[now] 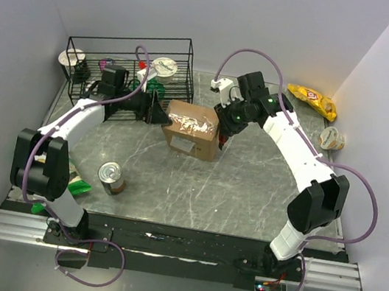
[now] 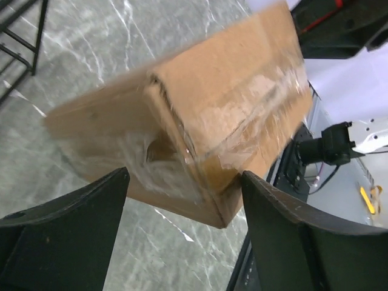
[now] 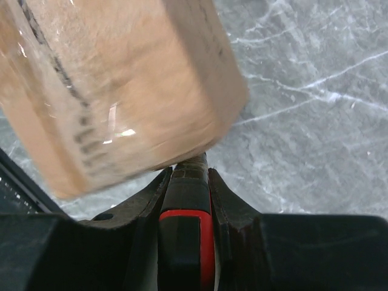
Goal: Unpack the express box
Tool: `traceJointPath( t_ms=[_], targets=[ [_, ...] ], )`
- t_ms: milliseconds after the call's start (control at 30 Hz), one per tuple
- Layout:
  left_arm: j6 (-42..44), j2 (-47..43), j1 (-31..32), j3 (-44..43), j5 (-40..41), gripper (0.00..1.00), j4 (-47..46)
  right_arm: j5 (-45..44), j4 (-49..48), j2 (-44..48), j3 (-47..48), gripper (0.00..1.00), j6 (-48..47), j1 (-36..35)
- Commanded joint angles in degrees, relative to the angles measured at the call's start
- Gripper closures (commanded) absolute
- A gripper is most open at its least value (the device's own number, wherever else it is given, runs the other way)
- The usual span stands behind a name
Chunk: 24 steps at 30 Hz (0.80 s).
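Note:
The express box (image 1: 191,128) is a brown carton with clear tape, lying mid-table. My left gripper (image 1: 157,111) stands at its left end with jaws wide open. In the left wrist view the box (image 2: 200,115) is blurred, and its lower corner dips between the open gripper (image 2: 185,200) without being clamped. My right gripper (image 1: 224,132) is at the box's right side. In the right wrist view it (image 3: 188,167) is shut on a black-and-red tool (image 3: 185,212) whose tip meets the blurred box (image 3: 115,79).
A black wire basket (image 1: 130,60) with a white bowl (image 1: 164,68) stands at the back left. A tin can (image 1: 111,176) and a green packet (image 1: 72,186) lie near the left arm's base. A yellow snack bag (image 1: 312,99) and a cup (image 1: 331,138) sit at the right.

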State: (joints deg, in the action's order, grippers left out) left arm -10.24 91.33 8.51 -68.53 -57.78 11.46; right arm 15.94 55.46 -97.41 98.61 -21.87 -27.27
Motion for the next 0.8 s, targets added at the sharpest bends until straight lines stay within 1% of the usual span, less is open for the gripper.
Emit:
traceJointPath(
  t_ms=[0, 33, 200, 267, 333, 467, 533, 600, 667, 700, 733, 767],
  targets=[
    [-2.05, -1.07, 0.28, 0.59, -1.2, 0.17, -0.65, 1.19, -2.9, -0.07, 2.03, 1.0, 1.3, -0.6],
    [-2.85, -0.98, 0.36, 0.59, -1.11, 0.15, -1.09, 1.11, -3.08, 0.02, 1.94, 1.0, 1.39, -0.68],
    [-8.83, -0.27, 0.19, 2.52, -0.67, 0.16, -5.92, -0.03, -3.61, -0.24, 0.97, 1.0, 2.09, -0.51],
    [-9.79, -0.27, -0.33, 2.44, -0.32, 0.16, -5.93, -0.39, -3.35, -0.77, 1.24, 1.0, 2.44, -0.25],
    [-10.94, -0.36, -1.3, 2.09, -2.24, 0.15, -6.89, -0.91, -3.34, -0.94, 1.5, 1.0, 2.27, 0.02],
    [-10.06, -1.59, -4.29, 0.77, -2.78, 0.14, -4.79, -2.23, -2.99, -1.29, 2.03, 1.0, 2.0, 1.07],
    [-10.85, -2.03, -4.91, 0.33, -2.87, 0.13, -5.48, -4.07, -1.94, -1.03, 2.03, 1.0, 1.65, 1.69],
    [-12.95, -2.38, -5.0, 0.07, -2.17, 0.14, -6.27, -5.65, -1.24, -0.07, 1.24, 1.0, 0.87, 3.87],
    [-16.02, -3.17, -5.09, 1.9, -1.99, 0.15, -11.01, -7.23, 0.25, 0.2, 2.37, 1.0, 1.04, 6.51],
    [-20.22, -3.61, -5.09, 3.22, -1.29, 0.16, -15.03, -7.16, 0.7, 0.02, 3.51, 1.0, 1.73, 10.0],
    [-22.17, -4.31, -5.09, 6.8, -1.11, 0.17, -20.9, -6.72, 0.79, -0.15, 6.22, 1.0, 2.26, 11.69],
    [-25.5, -5.88, -5.09, 8.66, -0.85, 0.17, -24.44, -3.93, 0.0, 0.02, 7.64, 1.0, 2.79, 13.19]
  ],
)
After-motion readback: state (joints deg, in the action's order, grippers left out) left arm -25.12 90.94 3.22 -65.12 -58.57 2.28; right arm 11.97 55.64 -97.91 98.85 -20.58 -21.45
